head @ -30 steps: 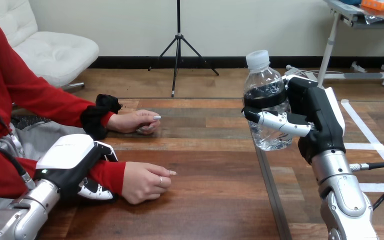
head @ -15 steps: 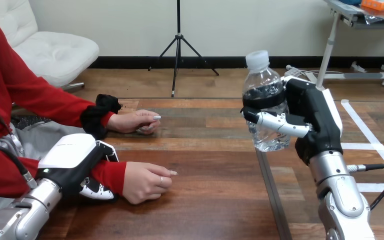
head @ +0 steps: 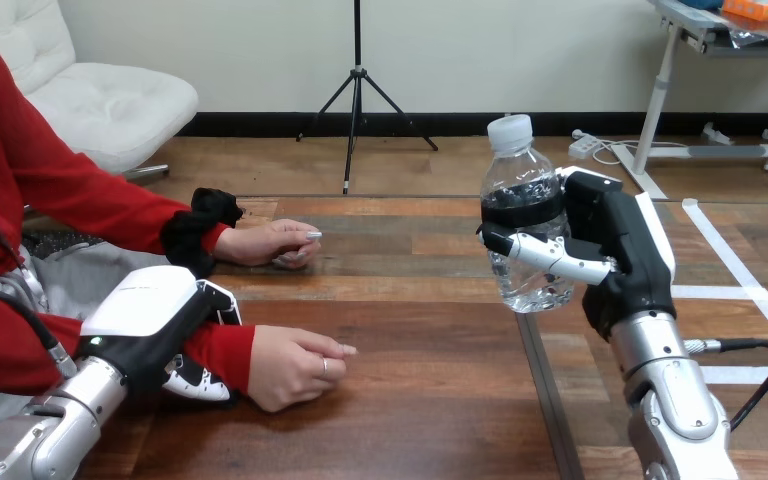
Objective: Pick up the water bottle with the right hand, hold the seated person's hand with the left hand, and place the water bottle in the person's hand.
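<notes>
Upright water bottle in right hand, left hand around person's wrist.

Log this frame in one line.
right hand: shut on water bottle, upright | left hand: curled round person's wrist | person's nearer hand: fingers curled, on table, no bottle yet

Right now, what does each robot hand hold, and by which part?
The right hand grips the bottle round its middle. The left hand has its fingers curled round the person's wrist.
</notes>
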You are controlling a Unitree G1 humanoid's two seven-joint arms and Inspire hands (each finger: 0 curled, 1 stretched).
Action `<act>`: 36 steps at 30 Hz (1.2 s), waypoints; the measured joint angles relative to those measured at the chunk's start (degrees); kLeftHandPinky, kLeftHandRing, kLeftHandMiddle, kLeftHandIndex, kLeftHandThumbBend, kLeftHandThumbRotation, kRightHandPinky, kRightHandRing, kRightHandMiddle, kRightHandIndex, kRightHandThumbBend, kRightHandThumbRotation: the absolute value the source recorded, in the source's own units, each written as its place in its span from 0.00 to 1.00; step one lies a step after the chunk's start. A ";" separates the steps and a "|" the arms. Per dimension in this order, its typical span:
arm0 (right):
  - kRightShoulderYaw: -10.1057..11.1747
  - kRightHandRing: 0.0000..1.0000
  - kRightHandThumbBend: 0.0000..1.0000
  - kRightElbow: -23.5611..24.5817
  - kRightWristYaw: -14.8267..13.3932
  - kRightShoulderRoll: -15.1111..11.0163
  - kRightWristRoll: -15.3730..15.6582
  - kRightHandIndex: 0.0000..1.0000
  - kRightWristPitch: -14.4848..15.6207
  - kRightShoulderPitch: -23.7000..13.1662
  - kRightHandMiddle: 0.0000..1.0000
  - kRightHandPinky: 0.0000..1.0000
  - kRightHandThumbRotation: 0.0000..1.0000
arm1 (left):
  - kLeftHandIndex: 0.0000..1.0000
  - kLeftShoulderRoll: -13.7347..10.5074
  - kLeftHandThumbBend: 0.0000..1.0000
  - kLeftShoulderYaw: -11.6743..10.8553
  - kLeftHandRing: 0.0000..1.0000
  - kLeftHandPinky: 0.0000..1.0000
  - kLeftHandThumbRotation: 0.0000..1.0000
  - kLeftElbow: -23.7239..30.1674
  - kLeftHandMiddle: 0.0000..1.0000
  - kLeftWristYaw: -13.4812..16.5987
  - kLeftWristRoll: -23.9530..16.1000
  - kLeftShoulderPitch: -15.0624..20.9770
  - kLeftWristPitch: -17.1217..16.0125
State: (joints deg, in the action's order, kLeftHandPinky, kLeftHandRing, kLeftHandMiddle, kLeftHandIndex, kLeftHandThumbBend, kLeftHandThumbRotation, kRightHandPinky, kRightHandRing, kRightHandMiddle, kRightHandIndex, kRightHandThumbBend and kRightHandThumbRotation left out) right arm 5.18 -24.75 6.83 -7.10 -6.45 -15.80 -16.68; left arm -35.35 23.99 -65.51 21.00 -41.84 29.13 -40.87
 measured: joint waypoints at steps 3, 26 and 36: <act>0.00 0.08 0.63 -0.66 0.18 0.17 -0.06 0.21 -0.18 -0.19 0.15 0.03 0.00 | 0.40 -0.03 0.77 0.00 0.34 0.29 0.06 0.02 0.40 -0.01 0.32 -0.04 -0.37; -0.01 0.10 0.69 -7.15 0.40 0.60 0.47 0.23 -4.35 -2.84 0.17 0.05 0.00 | 0.37 -0.60 0.77 -0.33 0.32 0.25 0.04 0.95 0.39 -1.31 1.09 -0.64 -1.90; -0.03 0.11 0.71 -10.71 0.17 0.77 0.74 0.24 -6.51 -4.42 0.19 0.06 0.00 | 0.37 -0.70 0.77 -0.61 0.31 0.24 0.06 2.55 0.38 -1.32 1.20 -1.62 -1.96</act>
State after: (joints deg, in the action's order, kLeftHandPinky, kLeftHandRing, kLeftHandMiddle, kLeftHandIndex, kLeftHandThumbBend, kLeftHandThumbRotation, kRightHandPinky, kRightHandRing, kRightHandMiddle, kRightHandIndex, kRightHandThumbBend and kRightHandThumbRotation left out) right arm 5.15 -35.46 7.00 -6.33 -5.71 -22.31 -21.10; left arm -36.04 23.38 -62.96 19.68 -40.65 27.51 -42.83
